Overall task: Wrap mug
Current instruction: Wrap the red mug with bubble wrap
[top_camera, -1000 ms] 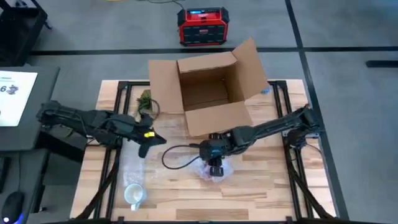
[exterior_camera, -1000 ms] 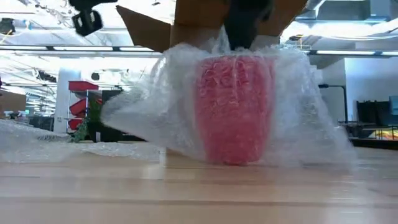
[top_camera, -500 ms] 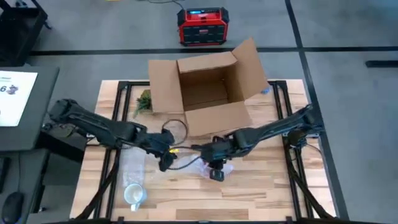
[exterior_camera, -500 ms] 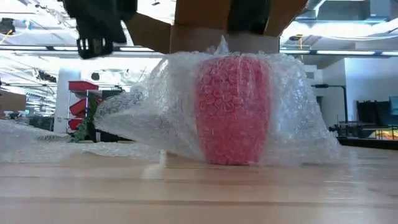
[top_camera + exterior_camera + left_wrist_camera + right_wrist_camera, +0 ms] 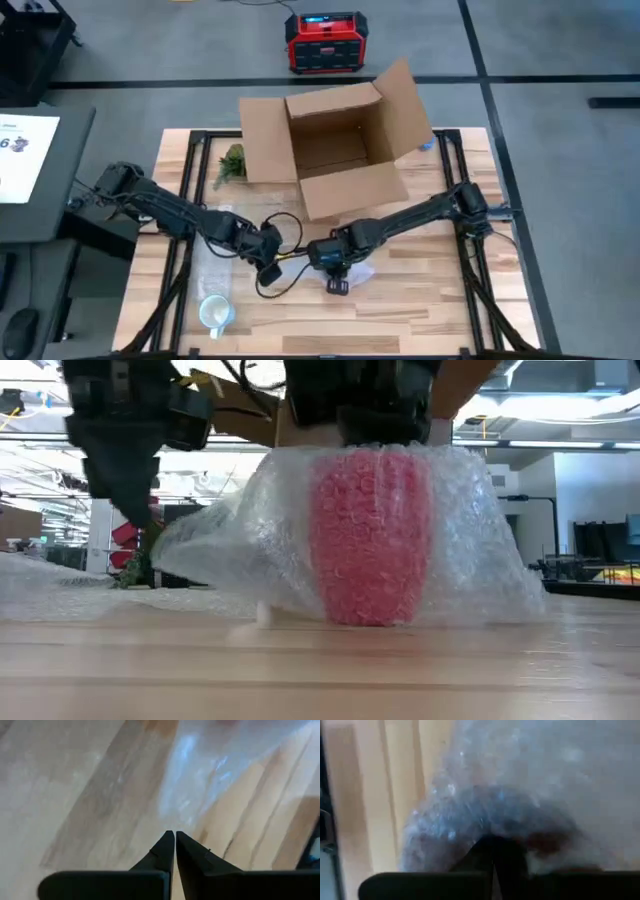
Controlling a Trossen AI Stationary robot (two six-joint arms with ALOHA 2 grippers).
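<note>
A red mug (image 5: 370, 535) stands upright on the wooden table, draped in clear bubble wrap (image 5: 470, 530) whose loose skirt spreads onto the table around it. In the high view the bundle (image 5: 355, 272) sits near the table's middle. My right gripper (image 5: 370, 420) is shut on top of it, pointing down. My left gripper (image 5: 268, 272) is shut, with nothing between its fingers (image 5: 175, 837). It hangs just left of the bundle (image 5: 120, 460), above the wrap's loose left tail (image 5: 200, 550). My right gripper presses its shut fingers (image 5: 492, 847) down from above onto the bubble wrap over the mug's top (image 5: 375, 452). The wrap lies flattened there. The mug stands upright on the table. I cannot tell whether a fold of wrap sits between the fingers.
An open cardboard box (image 5: 330, 150) stands at the far middle, a small green plant (image 5: 232, 160) to its left. A white mug (image 5: 215, 312) sits at the near left, beside a flat sheet of bubble wrap (image 5: 212, 265). A red device (image 5: 322, 42) is on the floor beyond.
My left gripper has travelled toward the table's right and near edge and come down beside the wrapped mug. My right gripper has sunk, and the peak of wrap above the mug is now pressed flat. The mug has stayed put.
</note>
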